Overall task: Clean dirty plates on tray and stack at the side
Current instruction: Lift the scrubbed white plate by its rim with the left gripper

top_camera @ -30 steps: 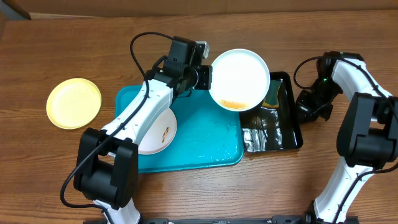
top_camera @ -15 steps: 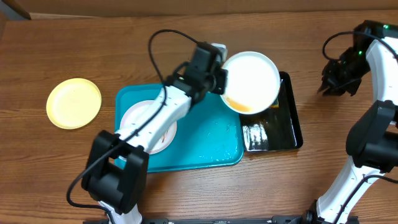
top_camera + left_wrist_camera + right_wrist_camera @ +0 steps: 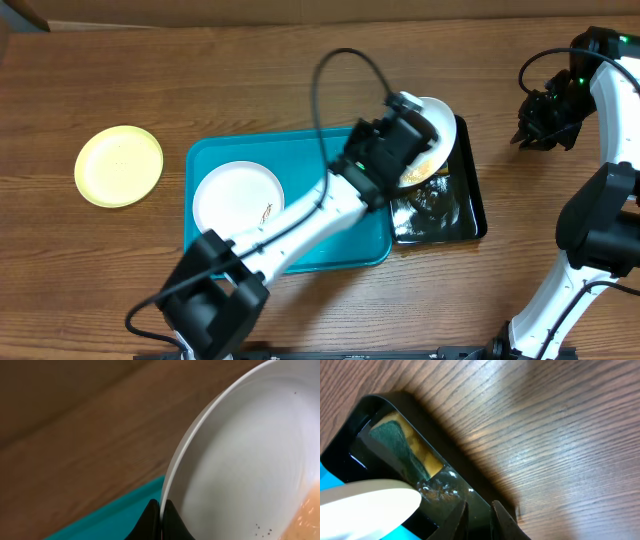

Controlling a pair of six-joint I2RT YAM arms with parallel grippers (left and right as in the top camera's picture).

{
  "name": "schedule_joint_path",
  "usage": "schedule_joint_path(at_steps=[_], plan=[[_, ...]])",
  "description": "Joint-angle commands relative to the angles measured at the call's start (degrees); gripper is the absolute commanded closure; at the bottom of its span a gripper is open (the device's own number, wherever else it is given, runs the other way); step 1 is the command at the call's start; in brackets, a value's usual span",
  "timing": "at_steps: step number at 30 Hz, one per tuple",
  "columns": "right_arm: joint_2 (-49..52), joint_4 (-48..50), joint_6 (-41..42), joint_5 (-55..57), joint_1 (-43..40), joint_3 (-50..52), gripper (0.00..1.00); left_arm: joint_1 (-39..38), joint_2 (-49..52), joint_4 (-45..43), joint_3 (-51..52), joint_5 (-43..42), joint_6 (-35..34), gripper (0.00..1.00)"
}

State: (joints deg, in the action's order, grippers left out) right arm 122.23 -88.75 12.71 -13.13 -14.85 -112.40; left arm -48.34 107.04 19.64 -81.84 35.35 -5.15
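Plates lie apart. One white plate point(image 3: 445, 125), smeared orange near its lower edge, hangs tilted over the black tray point(image 3: 470, 212) at 3 o'clock of the turquoise tray point(image 3: 300, 160). The left tool point(image 3: 161, 517) pinches its rim. A second white plate point(image 3: 237, 197), faintly smeared, lies in the turquoise tray at 9 o'clock. The yellow plate point(image 3: 118, 165) rests on the bench point(image 3: 90, 280) further out. The right tool point(image 3: 479, 510), fingers slightly parted, holds nothing.

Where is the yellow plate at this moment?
Overhead view: the yellow plate lies on the table, left of the turquoise tray, apart from it.
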Motion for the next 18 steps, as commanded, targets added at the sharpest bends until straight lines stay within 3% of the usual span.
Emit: schedule_joint_path(at_steps=[1, 5, 10, 18], plan=[[-1.4, 0.4, -0.8, -0.4, 0.2, -1.2, 0.82, -5.7, -1.9, -1.5, -3.1, 20.4, 6.1, 0.96], [-1.4, 0.4, -0.8, -0.4, 0.2, -1.2, 0.80, -11.5, -1.9, -7.1, -3.3, 30.5, 14.2, 0.96], [-1.4, 1.2, -0.8, 0.2, 0.2, -1.2, 0.78, -15.9, -1.9, -14.2, -3.3, 37.0, 25.0, 0.96], [-1.4, 2.7, -0.7, 0.6, -0.4, -1.2, 0.74, -17.1, -1.9, -14.8, -3.3, 44.6, 27.9, 0.96]])
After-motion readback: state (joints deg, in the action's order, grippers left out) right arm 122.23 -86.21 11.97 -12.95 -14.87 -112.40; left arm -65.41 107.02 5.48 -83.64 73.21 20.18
